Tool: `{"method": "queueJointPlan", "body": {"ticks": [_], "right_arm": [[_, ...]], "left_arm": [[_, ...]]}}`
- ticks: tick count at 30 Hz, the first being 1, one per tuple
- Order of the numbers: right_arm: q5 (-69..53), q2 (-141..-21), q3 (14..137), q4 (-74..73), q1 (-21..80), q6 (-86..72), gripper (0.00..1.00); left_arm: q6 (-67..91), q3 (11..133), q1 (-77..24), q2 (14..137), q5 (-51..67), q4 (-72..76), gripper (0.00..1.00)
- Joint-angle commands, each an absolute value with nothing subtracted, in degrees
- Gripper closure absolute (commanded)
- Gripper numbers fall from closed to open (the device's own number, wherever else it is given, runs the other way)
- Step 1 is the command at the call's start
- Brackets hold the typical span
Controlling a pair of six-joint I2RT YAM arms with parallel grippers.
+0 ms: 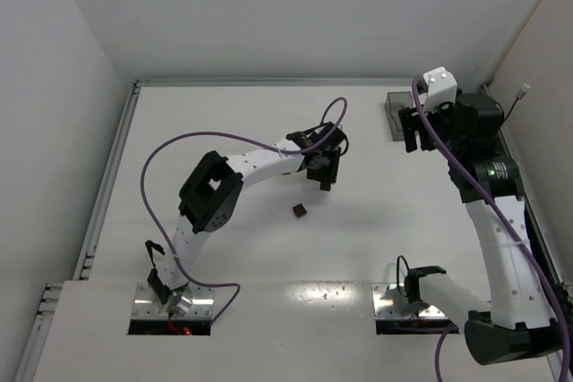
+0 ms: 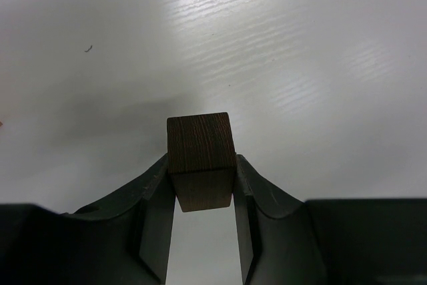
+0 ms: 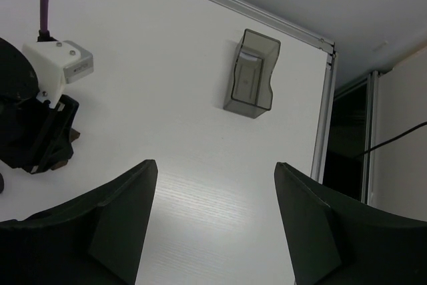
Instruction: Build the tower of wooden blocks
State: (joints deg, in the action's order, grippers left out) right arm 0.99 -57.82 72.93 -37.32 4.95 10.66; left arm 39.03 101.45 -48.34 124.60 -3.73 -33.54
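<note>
Two robot arms reach over a white bench (image 1: 224, 114), and the left one holds a piece for the wood block tower.
At centre, the left tool (image 1: 324, 176) grips a dark brown wooden block (image 2: 200, 158) between its fingers, raised above the bench. A second small dark brown wooden block (image 1: 299, 210) lies alone on the bench, just near-side and left of that tool. Far right, the right tool (image 3: 215, 166) hangs with its jaws wide apart and empty, beside a clear grey plastic bin (image 1: 397, 115) near the back edge.
</note>
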Motion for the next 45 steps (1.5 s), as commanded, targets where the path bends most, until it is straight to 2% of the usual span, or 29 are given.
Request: {"method": "queueJointPlan", "body": {"ticks": [1,13,14,16,20,21,23,31,38,42,43,45], "right_arm": [[-0.35,-57.48,73.30,-38.06,4.83,8.71,0.32],[-4.13,-59.24,74.44,-40.34,4.83,8.70,0.32],[-4.13,-59.76,74.44,-40.34,4.83,8.70,0.32],[-4.13,-59.77,74.44,-40.34,4.83,8.70,0.32],[-4.13,-60.29,74.44,-40.34,4.83,8.70,0.32],[-4.13,-60.29,74.44,-40.34,4.83,8.70,0.32],[-4.13,-60.29,74.44,-39.82,4.83,8.70,0.32],[8.15,-53.72,70.24,-38.23,4.83,1.60,0.35],[5.72,-51.86,66.09,-43.93,4.31,-3.60,0.35],[-3.76,-54.05,64.26,-48.69,3.60,-9.56,0.40],[-8.65,-54.66,64.25,-49.30,3.60,-10.71,0.41],[-13.69,-56.86,61.80,-49.83,3.60,-15.09,0.45]], "left_arm": [[42.01,103.89,-49.75,125.77,-5.54,-33.84,1.00],[43.95,103.36,-49.75,130.51,-2.46,-33.31,1.00],[43.95,103.36,-49.75,130.52,-2.46,-33.31,0.89],[43.95,103.36,-49.75,131.04,-1.68,-32.78,0.72],[42.72,103.88,-49.75,131.04,-2.54,-32.17,0.56],[42.19,103.89,-49.75,131.04,-2.55,-32.17,0.47],[41.05,103.89,-50.27,130.34,-4.91,-32.17,0.34],[35.78,103.36,-54.39,119.28,-16.95,-31.29,0.29],[29.45,100.02,-61.51,104.34,-27.93,-27.78,0.29],[26.63,97.13,-63.63,97.40,-38.12,-27.07,0.17],[26.11,95.55,-63.63,96.25,-44.15,-27.07,0.09],[25.58,93.79,-62.50,93.36,-49.81,-26.54,0.00]]}}
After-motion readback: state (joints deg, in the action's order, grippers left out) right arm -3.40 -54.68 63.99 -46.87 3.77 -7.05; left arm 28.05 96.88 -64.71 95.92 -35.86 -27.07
